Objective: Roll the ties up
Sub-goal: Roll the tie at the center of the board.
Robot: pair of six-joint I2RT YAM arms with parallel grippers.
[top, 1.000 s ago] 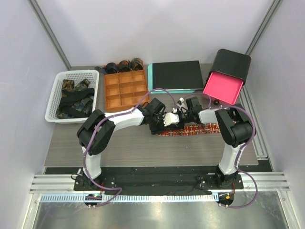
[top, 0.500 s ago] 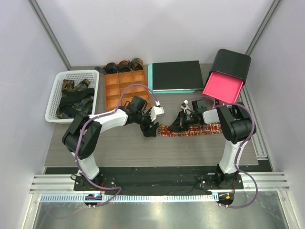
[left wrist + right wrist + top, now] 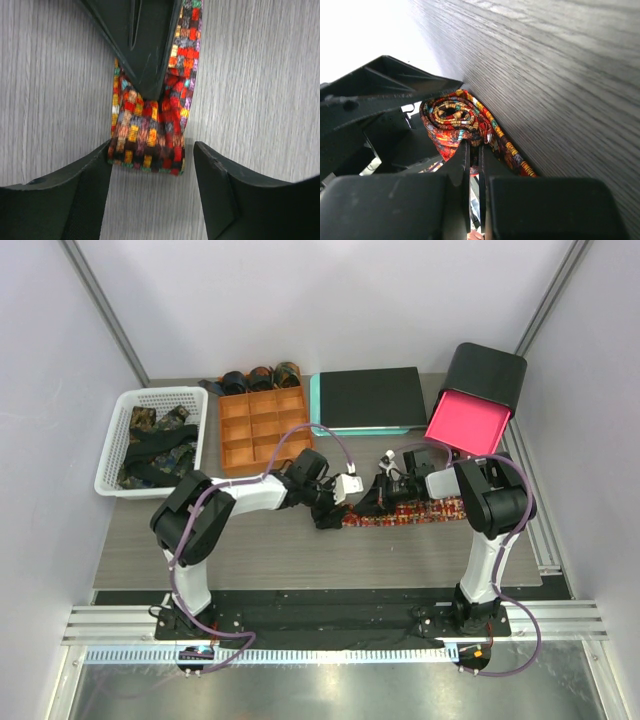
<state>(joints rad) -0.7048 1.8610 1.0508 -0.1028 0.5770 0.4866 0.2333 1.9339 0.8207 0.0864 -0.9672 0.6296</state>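
returning from a brief swing away, the left gripper [image 3: 152, 150] stood with jaws apart astride the coiled end of the red-orange check tie [image 3: 145, 127], which the right gripper [image 3: 474, 146] pinched. on the grey wood-grain table [image 3: 260, 550] between white walls, the tie stretched flat rightward beyond both grippers.

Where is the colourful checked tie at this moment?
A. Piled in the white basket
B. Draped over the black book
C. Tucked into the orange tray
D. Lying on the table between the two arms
D: the checked tie lies stretched out on the wooden table between the arms, and one end sits between the open fingers of the left gripper.
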